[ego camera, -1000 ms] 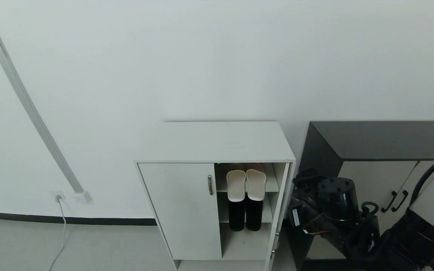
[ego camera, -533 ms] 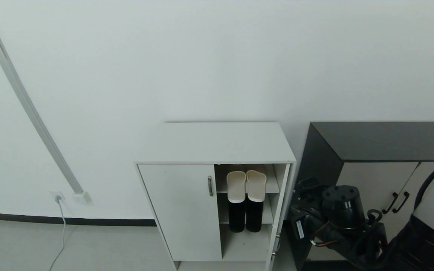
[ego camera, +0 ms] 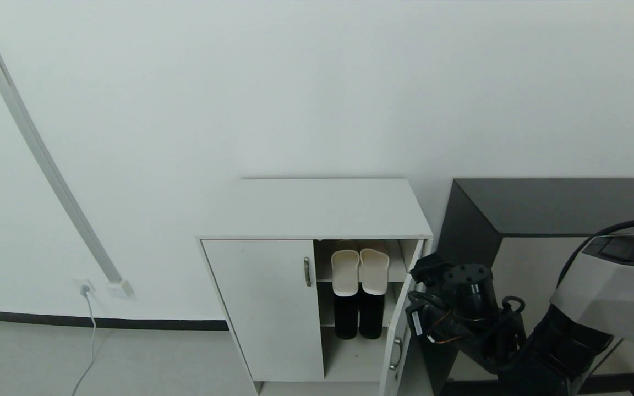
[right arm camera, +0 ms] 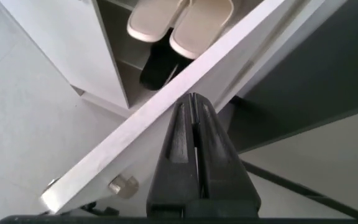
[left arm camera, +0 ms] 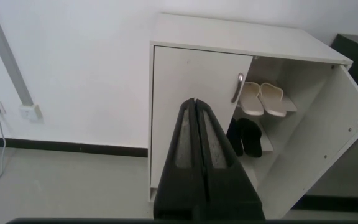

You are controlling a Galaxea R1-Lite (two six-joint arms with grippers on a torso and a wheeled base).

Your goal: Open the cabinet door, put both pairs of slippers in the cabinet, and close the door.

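Observation:
The white cabinet [ego camera: 317, 209] stands against the wall with its left door [ego camera: 262, 308] closed and its right door [ego camera: 399, 330] partly open. Inside, a cream pair of slippers [ego camera: 360, 270] lies on the upper shelf and a black pair [ego camera: 358, 314] on the shelf below. My right gripper [ego camera: 416, 272] is shut with nothing in it, its tips [right arm camera: 193, 102] against the outer face of the right door [right arm camera: 135, 155]. My left gripper [left arm camera: 195, 109] is shut and empty, held well back in front of the cabinet's left door [left arm camera: 191, 74]. The cream slippers [left arm camera: 267, 99] and the black slippers [left arm camera: 246, 137] also appear there.
A dark cabinet [ego camera: 542, 203] stands close on the right of the white one. A slanted wall conduit [ego camera: 36, 148] runs down to an outlet with a cable [ego camera: 83, 289]. Open floor [ego camera: 130, 357] lies left of the cabinet.
My right arm has moved down and left against the right door. The door has swung partway toward closed, so its handle now faces the head view.

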